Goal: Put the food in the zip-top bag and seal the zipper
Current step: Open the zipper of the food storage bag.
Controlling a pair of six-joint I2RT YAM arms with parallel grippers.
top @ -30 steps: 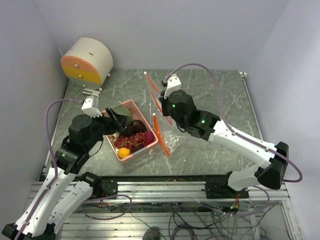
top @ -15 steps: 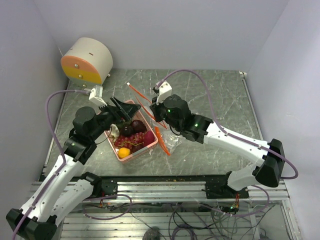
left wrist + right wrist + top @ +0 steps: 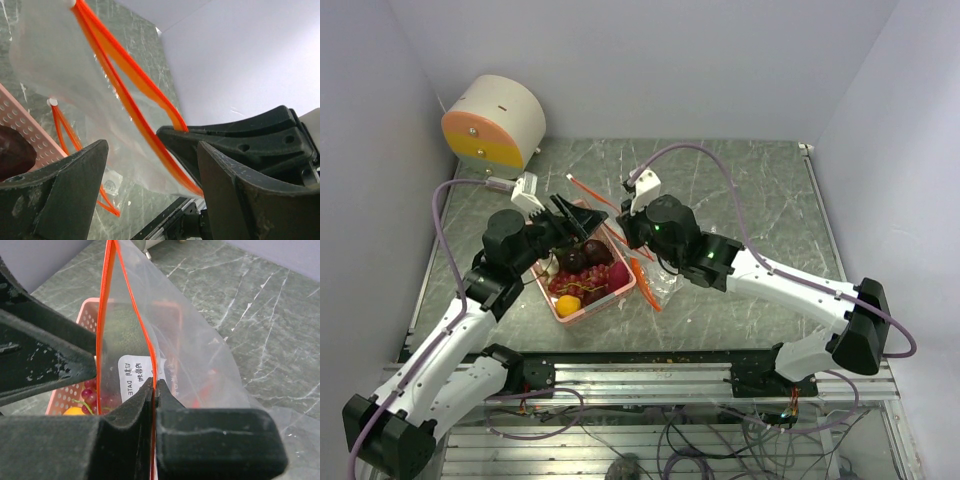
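My right gripper is shut on the orange-red zipper of the clear zip-top bag and holds it up over the pink basket. In the right wrist view the jaws pinch one strip of the open mouth. My left gripper is open and empty, right at the bag's mouth; the bag and zipper hang in front of its fingers. The food lies in the basket: dark grapes, an orange fruit, a magenta piece, a whitish bulb.
A round white and orange drum stands at the back left. Another orange strip with crumpled clear plastic lies on the marble table just right of the basket. Walls close in on three sides.
My left gripper has moved right over the basket to the bag's mouth. My right gripper has carried the bag left, over the basket.
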